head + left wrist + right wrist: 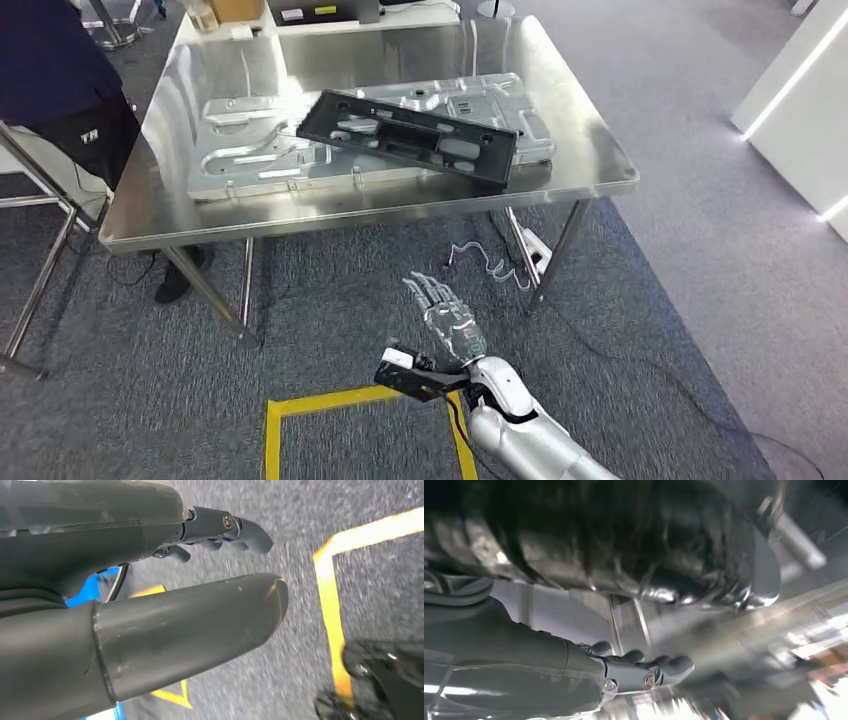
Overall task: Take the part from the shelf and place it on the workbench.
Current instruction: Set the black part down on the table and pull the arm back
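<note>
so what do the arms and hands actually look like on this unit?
Right arm: glossy silver shell with a black cable and a black block at the wrist. Right hand: silver-grey, slim segmented fingers, a green patch on the back. Left hand: thick matte grey thumb, darker fingers with a brass-coloured screw.

The bench is bare polished steel, shiny enough to throw reflections. The plate lying on it looks like stamped metal too, duller silver with a brushed sheen. Across that sits the part, matt black, looks like moulded plastic. Floor is grey carpet, rough and speckled, with glossy yellow tape stuck on it. The right hand has a glossy metallic look on an arm of smooth silver shell. The left hand up close is matt grey plastic, a bit scuffed on the thumb, with darker smooth fingers.
</note>
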Robot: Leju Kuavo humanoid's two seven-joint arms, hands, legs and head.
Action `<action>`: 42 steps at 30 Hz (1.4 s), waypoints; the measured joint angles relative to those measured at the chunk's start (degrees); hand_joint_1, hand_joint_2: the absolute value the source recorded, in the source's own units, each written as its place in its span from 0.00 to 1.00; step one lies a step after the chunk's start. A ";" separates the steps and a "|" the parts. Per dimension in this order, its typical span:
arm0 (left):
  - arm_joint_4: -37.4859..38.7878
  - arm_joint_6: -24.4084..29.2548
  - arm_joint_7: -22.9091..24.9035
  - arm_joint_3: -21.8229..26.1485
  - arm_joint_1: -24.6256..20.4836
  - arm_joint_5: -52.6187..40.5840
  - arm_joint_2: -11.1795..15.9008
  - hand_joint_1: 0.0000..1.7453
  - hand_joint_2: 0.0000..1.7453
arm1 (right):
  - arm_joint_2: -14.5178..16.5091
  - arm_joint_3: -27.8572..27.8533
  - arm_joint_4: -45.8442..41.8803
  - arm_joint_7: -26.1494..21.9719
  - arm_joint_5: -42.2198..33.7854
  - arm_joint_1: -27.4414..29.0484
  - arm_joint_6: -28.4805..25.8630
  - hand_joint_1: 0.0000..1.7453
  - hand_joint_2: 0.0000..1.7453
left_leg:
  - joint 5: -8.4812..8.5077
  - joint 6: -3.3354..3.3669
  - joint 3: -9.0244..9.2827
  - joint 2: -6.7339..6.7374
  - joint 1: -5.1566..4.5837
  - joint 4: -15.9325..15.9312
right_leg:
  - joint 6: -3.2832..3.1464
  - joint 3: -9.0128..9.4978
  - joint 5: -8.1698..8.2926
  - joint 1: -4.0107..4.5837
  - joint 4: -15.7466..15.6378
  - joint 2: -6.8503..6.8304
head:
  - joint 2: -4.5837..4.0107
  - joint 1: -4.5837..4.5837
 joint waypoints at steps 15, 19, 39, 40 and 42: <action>0.01 1.77 -2.46 3.72 1.76 2.87 -0.51 0.00 0.00 | 2.34 -33.37 32.64 -19.01 -30.00 14.36 -2.20 0.00 0.00 | -5.41 1.57 11.38 0.06 0.95 -4.16 | 3.93 -9.70 2.54 -1.01 5.37 0.44 | 0.00 0.03; -0.01 2.37 -2.46 3.78 2.02 2.44 -0.57 0.00 0.00 | 2.58 -39.93 40.95 -12.62 -31.48 14.92 1.34 0.00 0.00 | -3.37 2.45 8.47 0.09 0.58 -4.07 | 4.16 -12.68 -5.58 -1.04 18.56 1.08 | 0.00 0.02; -0.01 3.77 -1.09 3.78 2.00 -0.34 -0.65 0.00 0.00 | 7.01 -49.75 49.81 11.27 -32.76 14.21 20.03 0.00 0.00 | -4.01 -0.88 7.41 1.99 0.40 0.28 | 0.73 0.83 -1.87 -0.47 1.16 -2.90 | 0.00 -0.16; -0.01 3.77 -1.09 3.74 1.96 -0.46 -0.63 0.00 0.00 | 7.17 -49.93 49.86 11.27 -32.71 14.14 20.37 0.00 0.00 | -3.72 -0.48 8.66 2.59 0.19 -1.98 | 0.98 0.84 -1.92 -0.35 1.28 -3.29 | 0.00 -0.16; -0.01 3.78 -1.08 3.72 1.98 -0.57 -0.58 0.00 0.00 | 7.39 -50.30 49.95 11.24 -32.65 13.88 20.63 0.00 0.00 | -3.70 0.33 8.94 2.66 -0.16 -3.16 | 1.56 0.88 -1.87 -0.13 1.35 -3.98 | 0.00 -0.14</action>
